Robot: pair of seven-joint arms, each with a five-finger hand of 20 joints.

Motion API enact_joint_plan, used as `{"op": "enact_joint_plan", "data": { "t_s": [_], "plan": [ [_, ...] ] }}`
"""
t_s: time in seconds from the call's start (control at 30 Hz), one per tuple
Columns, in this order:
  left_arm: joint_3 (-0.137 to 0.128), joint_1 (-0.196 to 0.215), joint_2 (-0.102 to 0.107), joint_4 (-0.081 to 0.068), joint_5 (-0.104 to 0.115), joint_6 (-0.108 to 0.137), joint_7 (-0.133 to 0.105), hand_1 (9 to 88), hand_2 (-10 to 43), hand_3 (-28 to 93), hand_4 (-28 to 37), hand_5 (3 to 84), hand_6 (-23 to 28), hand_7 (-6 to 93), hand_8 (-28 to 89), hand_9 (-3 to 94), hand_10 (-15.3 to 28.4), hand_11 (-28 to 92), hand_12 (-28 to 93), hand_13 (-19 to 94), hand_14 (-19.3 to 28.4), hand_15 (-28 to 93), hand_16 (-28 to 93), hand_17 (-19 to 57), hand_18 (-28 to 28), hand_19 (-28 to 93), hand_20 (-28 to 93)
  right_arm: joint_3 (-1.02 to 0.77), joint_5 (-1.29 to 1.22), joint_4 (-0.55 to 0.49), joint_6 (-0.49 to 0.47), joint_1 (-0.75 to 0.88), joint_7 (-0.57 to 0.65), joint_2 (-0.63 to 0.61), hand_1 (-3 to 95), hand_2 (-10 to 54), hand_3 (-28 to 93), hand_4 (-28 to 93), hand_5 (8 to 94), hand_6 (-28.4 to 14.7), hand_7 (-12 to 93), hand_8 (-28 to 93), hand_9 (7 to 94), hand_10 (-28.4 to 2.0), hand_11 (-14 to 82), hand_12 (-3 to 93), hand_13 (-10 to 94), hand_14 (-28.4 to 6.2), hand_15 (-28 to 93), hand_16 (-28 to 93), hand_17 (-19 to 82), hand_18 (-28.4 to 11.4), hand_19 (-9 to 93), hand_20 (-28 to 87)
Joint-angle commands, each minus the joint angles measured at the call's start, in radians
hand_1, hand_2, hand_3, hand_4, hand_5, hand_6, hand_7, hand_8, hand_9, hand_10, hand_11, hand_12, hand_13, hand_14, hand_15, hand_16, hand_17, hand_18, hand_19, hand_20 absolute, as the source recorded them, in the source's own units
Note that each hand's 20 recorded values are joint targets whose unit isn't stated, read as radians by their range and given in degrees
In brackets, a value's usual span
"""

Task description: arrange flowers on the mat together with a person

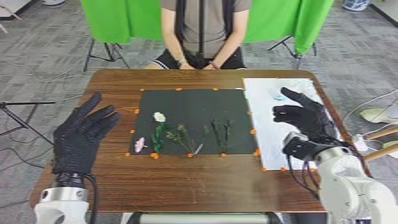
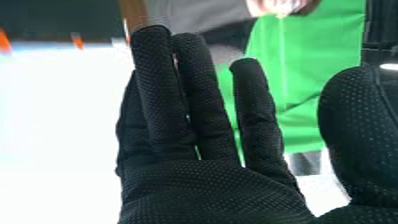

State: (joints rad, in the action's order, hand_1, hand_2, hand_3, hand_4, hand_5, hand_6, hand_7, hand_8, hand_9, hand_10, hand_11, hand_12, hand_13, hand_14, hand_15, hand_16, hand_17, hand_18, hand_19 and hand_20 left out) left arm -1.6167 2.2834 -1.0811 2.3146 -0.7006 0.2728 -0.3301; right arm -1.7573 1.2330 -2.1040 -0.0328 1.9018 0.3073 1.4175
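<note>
head view: left arm (image 1: 62, 207) and right arm (image 1: 353, 182) cut by bottom edge | white sheet (image 1: 264, 102) partly hidden behind right hand (image 1: 309, 117) | pale item (image 1: 278, 98) there too small to tell | thin stems (image 1: 227, 131) blurred | wrist view: right hand (image 2: 204, 192) edge-cropped

Passable across far part of black mat (image 1: 200, 101), right of white flower (image 1: 159, 117). Wide gap too over near counter (image 1: 200, 190), between the arms. Tight on the mat's near half: pink flower (image 1: 139, 144) at left, leafy sprigs (image 1: 183, 140) mid, thin stems (image 1: 226, 131) farther right, slim gaps between. Blocked over left counter by left hand (image 1: 80, 137); over white sheet (image 1: 264, 112) by right hand (image 1: 306, 119).
</note>
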Motion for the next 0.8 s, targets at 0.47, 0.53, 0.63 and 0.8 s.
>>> {"op": "enact_joint_plan", "data": {
  "t_s": [0.47, 0.53, 0.63, 0.8],
  "plan": [
    [0.010, 0.018, 0.026, 0.008, 0.012, 0.029, -0.021, 23.2, 11.6, 76, -28.3, 37.9, 10.5, 11.0, -9, 39.0, 23.3, 29, 10, 30, 28.4, 55, -13, -4.1, 26.4, 73, -17, 0.151, 0.813, 0.123, 0.287, -0.183, 0.445, -0.358, 25.3, 0.1, 79, -28, 50.8, -0.1, 13, -13, 71.3, -17.6, 30.8, 13.9, 66, -15.1, 63, 6, 15, -21.0, 65, 18],
    [0.008, 0.021, 0.025, 0.008, 0.010, 0.028, -0.021, 23.2, 11.6, 76, -28.3, 37.9, 10.6, 10.9, -9, 39.0, 23.3, 29, 10, 30, 28.4, 55, -13, -4.1, 26.4, 73, -17, 0.181, 0.915, 0.142, 0.253, -0.200, 0.514, -0.381, 25.5, -0.1, 79, -28, 50.0, -0.2, 13, -13, 71.8, -17.5, 31.1, 13.9, 66, -15.0, 63, 6, 16, -21.0, 66, 17],
    [0.005, 0.020, 0.022, 0.008, 0.007, 0.026, -0.012, 23.2, 11.7, 76, -28.3, 37.9, 10.6, 10.9, -9, 39.0, 23.4, 29, 10, 30, 28.4, 55, -13, -4.1, 26.4, 73, -17, 0.220, 1.024, 0.178, 0.170, -0.228, 0.593, -0.405, 25.8, -0.8, 78, -28, 49.3, -0.1, 12, -13, 72.6, -17.5, 31.0, 13.9, 67, -14.8, 62, 6, 17, -21.4, 67, 16],
    [0.006, 0.011, 0.020, 0.008, 0.005, 0.023, -0.006, 23.2, 11.8, 76, -28.3, 37.9, 10.6, 10.9, -9, 39.0, 23.2, 29, 10, 30, 28.4, 55, -13, -4.1, 26.4, 73, -17, 0.268, 1.085, 0.236, 0.061, -0.261, 0.637, -0.423, 26.0, -1.9, 77, -28, 47.3, 0.4, 12, -12, 72.4, -17.7, 29.6, 13.8, 68, -15.0, 61, 7, 17, -21.9, 69, 14]
  ]
}}
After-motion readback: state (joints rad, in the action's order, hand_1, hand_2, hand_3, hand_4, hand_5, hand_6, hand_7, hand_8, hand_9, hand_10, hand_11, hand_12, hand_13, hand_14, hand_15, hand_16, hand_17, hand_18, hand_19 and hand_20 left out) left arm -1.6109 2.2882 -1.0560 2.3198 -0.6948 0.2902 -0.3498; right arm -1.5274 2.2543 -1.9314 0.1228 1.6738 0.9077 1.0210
